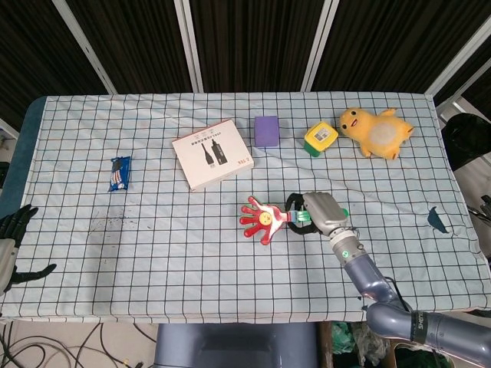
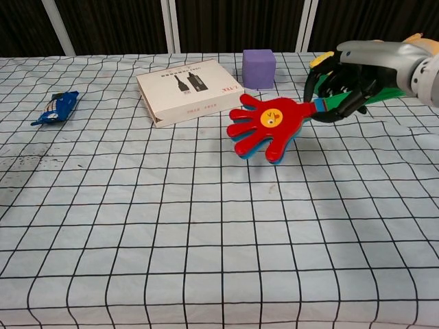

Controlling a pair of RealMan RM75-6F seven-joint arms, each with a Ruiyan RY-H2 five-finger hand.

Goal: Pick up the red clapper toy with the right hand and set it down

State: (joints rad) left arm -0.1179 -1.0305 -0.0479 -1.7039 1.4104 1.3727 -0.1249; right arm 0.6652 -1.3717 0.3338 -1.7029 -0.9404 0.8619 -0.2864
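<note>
The red clapper toy [image 1: 259, 220] [image 2: 267, 125] is a red hand shape with a yellow smiley disc, blue and green layers behind it and a green handle. My right hand [image 1: 317, 210] [image 2: 346, 79] grips the handle, and the toy hangs above the checked tablecloth, near the table's middle. Its shadow falls on the cloth below it. My left hand [image 1: 11, 241] shows only at the far left edge of the head view, off the table, fingers apart and holding nothing.
A white box [image 1: 212, 153] [image 2: 189, 90], a purple cube [image 1: 266, 130] [image 2: 259, 68] and a yellow-green container [image 1: 320, 139] lie farther back. A yellow plush [image 1: 376, 130] sits at the back right, a blue packet [image 1: 119, 173] [image 2: 57, 107] at the left.
</note>
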